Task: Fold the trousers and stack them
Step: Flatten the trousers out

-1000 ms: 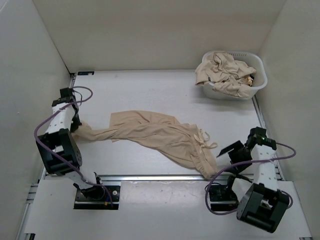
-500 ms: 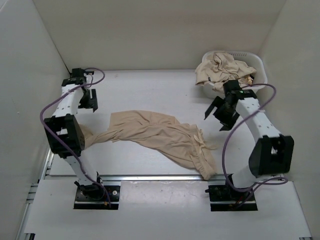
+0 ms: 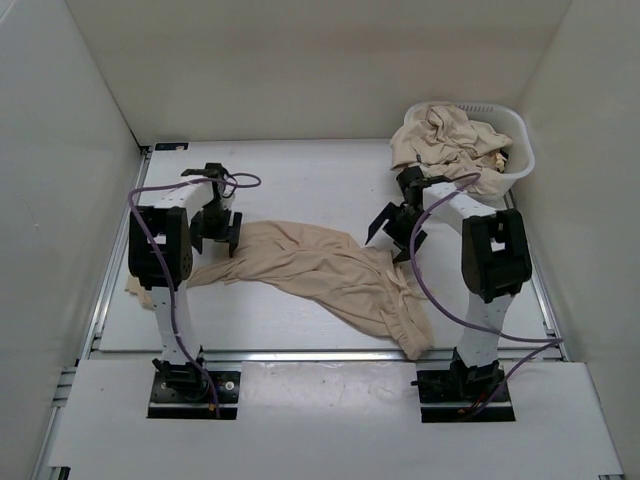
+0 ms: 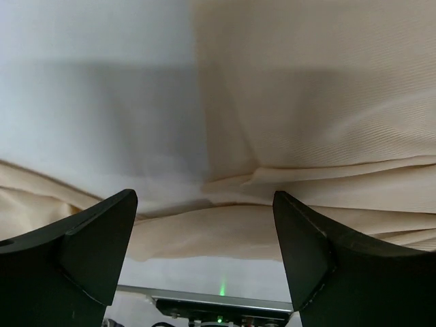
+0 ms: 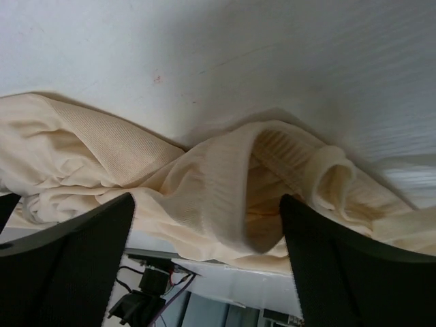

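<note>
A: From the overhead camera, where do the trousers (image 3: 330, 275) lie?

B: One pair is spread on the white counter (image 3: 300, 180), running from beside the left hand (image 3: 217, 228) across and down toward the near edge, its bunched end below the right hand (image 3: 397, 226). The left hand sits at the pair's flat end; the right hand hangs over the cloth's other side. More beige cloth is heaped in the white laundry basket (image 3: 515, 165), just behind the right hand.

A: And the hands, as seen from up there?

B: Both look spread wide, with nothing between the fingers.

A: What does the left wrist camera show?

B: The left hand (image 4: 204, 225) is wide apart and holds nothing. Below it, flat trousers cloth (image 4: 313, 102) fills the right side ahead of the fingers, a folded edge crosses between them, and bare counter (image 4: 95, 102) lies ahead on the left.

A: And the right wrist camera?

B: The right hand (image 5: 208, 235) is also wide and empty. A ribbed, rumpled fold of the trousers (image 5: 225, 170) lies between the fingers, with bare counter (image 5: 272, 54) beyond it. Whether the fingers touch the cloth cannot be told.
</note>
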Robot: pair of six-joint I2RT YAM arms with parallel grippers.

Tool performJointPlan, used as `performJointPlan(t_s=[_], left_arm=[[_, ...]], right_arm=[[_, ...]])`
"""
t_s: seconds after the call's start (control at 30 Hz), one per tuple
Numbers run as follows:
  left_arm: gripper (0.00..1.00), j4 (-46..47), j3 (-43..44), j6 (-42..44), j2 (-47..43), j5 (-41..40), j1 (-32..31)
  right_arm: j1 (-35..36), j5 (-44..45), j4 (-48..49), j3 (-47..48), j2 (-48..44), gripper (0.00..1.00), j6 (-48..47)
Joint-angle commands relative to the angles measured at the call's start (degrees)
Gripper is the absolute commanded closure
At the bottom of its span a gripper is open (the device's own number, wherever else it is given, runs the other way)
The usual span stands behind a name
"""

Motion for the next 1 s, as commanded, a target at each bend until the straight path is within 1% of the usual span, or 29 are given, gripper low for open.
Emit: performJointPlan(t_s=[0.0, 0.07, 0.1, 0.13, 0.17, 0.2, 0.23, 0.27, 0.3, 0.33, 0.37, 0.4, 0.43, 0.47, 0.57, 0.6, 0.67, 0.77, 0.83, 0.97], left_arm=[[0.08, 0.33, -2.24, -0.03, -8.22, -3.65, 2.7], [0.06, 0.33, -4.43, -0.03, -10.6, -5.42, 4.98], [0.06, 0.33, -5.31, -0.03, -11.83, -6.3, 6.47], [0.06, 0.33, -6.36, -0.03, -14.11, -8.22, 9.88], [0.05, 0.85, -8.81, -0.03, -15.17, -9.2, 11.74], [0.05, 1.38, -10.14, -0.03, -17.1, -10.17, 15.85], [0.05, 1.91, -11.46, -0.03, -17.12, -11.13, 15.89], [0.05, 2.43, -14.0, -0.03, -18.6, -12.36, 20.07], [0.05, 2.96, -14.98, -0.03, -19.22, -12.37, 22.03], [0.05, 3.84, -15.86, -0.03, -19.23, -13.07, 25.09], [0.05, 3.85, -17.0, -0.03, -20.18, -13.08, 26.25], [0.05, 4.37, -17.53, -0.03, -21.06, -13.08, 27.57], [0.05, 4.37, -17.54, -0.03, -21.07, -13.08, 27.58], [0.05, 4.37, -18.23, -0.03, -22.46, -13.08, 27.58], [0.05, 4.37, -18.94, -0.03, -23.79, -11.42, 27.58], [0.05, 4.37, -19.47, -0.03, -24.32, -10.62, 27.58], [0.05, 4.37, -19.99, -0.03, -24.93, -9.22, 27.58], [0.05, 4.37, -22.19, -0.03, -25.47, -8.15, 26.18], [0.05, 4.37, -23.94, -0.03, -25.99, -6.49, 23.29], [0.05, 3.85, -26.14, -0.03, -25.39, -3.76, 18.71]], right_arm=[[0.73, -3.22, 1.6, 1.21, 1.91, 0.14, 2.92], [0.73, -2.17, 1.6, 0.68, 2.79, 0.31, 2.92], [0.73, -2.16, 1.6, 0.68, 3.32, 0.57, 2.92], [0.73, -2.16, 1.6, -0.45, 3.32, 0.71, 2.92], [0.04, -1.47, 1.6, -0.99, 2.63, 0.92, 2.92], [-0.75, -0.77, 1.6, -0.99, 1.84, 0.99, 2.4], [-0.76, 0.55, 0.91, -1.51, 0.79, 1.0, 1.43], [-1.46, 2.47, -0.93, -0.74, -0.44, 1.0, 0.64], [-1.46, 4.76, -2.25, 0.05, -3.33, 1.0, -0.15], [-1.46, 9.3, -3.48, 1.11, -5.1, 1.0, -2.33], [-1.46, 11.52, -6.1, 3.21, -6.94, 1.0, -3.31], [-1.46, 15.55, -7.52, 5.23, -10.88, 1.0, -4.98], [-1.46, 15.59, -8.75, 5.25, -13.0, 1.0, -4.99], [-1.46, 18.98, -10.16, 6.64, -17.29, 1.0, -6.47], [-1.46, 22.79, -15.17, 6.65, -23.9, 1.0, -7.54], [-1.46, 23.84, -17.18, 5.44, -28.1, 1.0, -7.54], [-1.46, 25.51, -17.73, 1.76, -34.17, 1.0, -7.02], [-1.46, 26.31, -18.35, -2.47, -39.89, 1.0, -6.49], [-1.46, 26.83, -18.96, -5.73, -41.14, 1.0, -6.49], [-1.46, 26.84, -18.96, -6.27, -41.15, 1.0, -5.96]])
